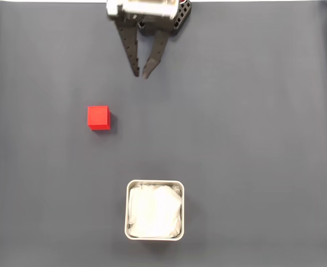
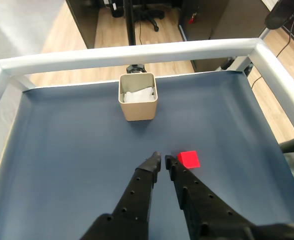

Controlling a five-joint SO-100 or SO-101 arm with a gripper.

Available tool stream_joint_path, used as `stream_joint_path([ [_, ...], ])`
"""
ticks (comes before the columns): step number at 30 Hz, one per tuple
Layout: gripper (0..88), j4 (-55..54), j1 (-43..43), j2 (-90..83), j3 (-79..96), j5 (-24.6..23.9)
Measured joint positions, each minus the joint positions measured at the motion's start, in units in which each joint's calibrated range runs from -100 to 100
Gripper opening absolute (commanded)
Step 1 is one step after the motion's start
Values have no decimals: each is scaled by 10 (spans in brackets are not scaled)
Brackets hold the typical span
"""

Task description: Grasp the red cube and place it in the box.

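The small red cube [image 1: 98, 117] sits on the dark mat, left of centre in the fixed view. In the wrist view the red cube [image 2: 188, 159] lies just right of my fingertips, apart from them. My gripper [image 1: 141, 74] hangs at the top of the fixed view with its black fingers drawn together and nothing between them. Only a thin slit shows between the tips of the gripper [image 2: 162, 158] in the wrist view. The box [image 1: 154, 182], white with wrinkly lining, stands at the bottom centre of the fixed view. In the wrist view the box [image 2: 137, 110] is straight ahead.
A dark blue-grey mat [image 1: 252, 139] covers the table. In the wrist view a white rail [image 2: 137, 50] frames the mat's far edge and both sides. Wooden floor, a chair base and dark furniture lie beyond it.
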Motion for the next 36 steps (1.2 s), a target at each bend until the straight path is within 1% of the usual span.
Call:
stream_joint_path([
  [12, 0, 26, 99, 65, -26, 1],
  [25, 3, 25, 154, 96, -13, 1],
  [31, 70, -1, 163, 105, 16, 1],
  [36, 110, -28, 166, 116, 37, 1],
])
